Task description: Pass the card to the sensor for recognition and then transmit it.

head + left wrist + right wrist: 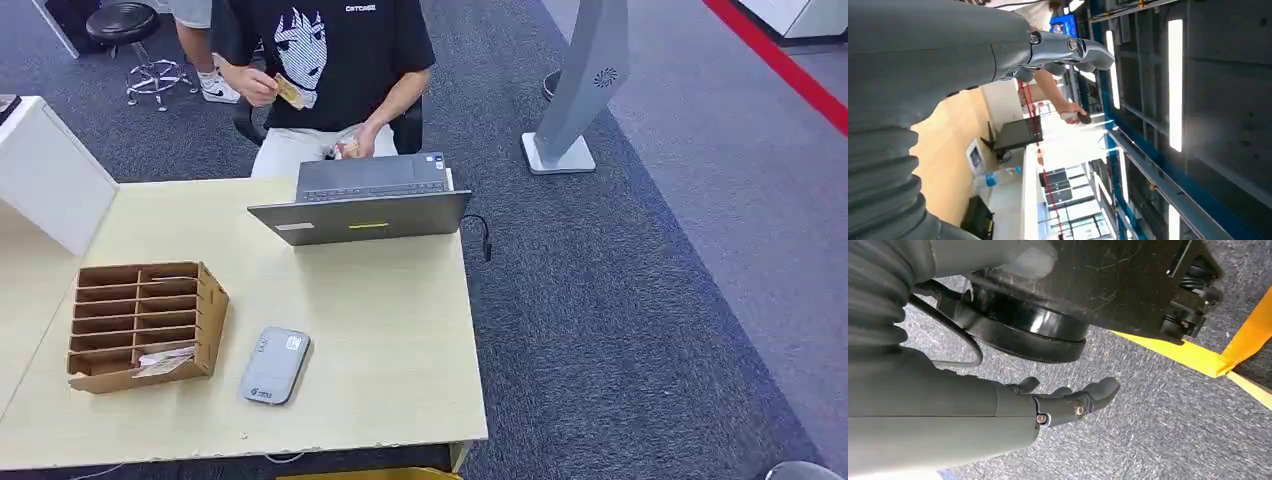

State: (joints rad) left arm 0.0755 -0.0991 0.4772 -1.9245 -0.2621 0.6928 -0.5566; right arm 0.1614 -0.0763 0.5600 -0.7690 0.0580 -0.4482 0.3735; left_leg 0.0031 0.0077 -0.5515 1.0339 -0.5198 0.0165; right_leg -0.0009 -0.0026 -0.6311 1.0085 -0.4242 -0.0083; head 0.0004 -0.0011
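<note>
The left hand (1068, 50) is raised, fingers loosely extended, holding nothing. The right hand (1068, 400) hangs over grey carpet (1158, 430), fingers spread and slightly curled, holding nothing. On the tabletop (390, 340) lies the sensor (274, 366), a flat grey rounded slab, beside a wooden rack (140, 325). Behind a laptop (365, 205) sits a person (330, 60), pinching the small tan card (289, 92) in one raised hand, well apart from the sensor.
</note>
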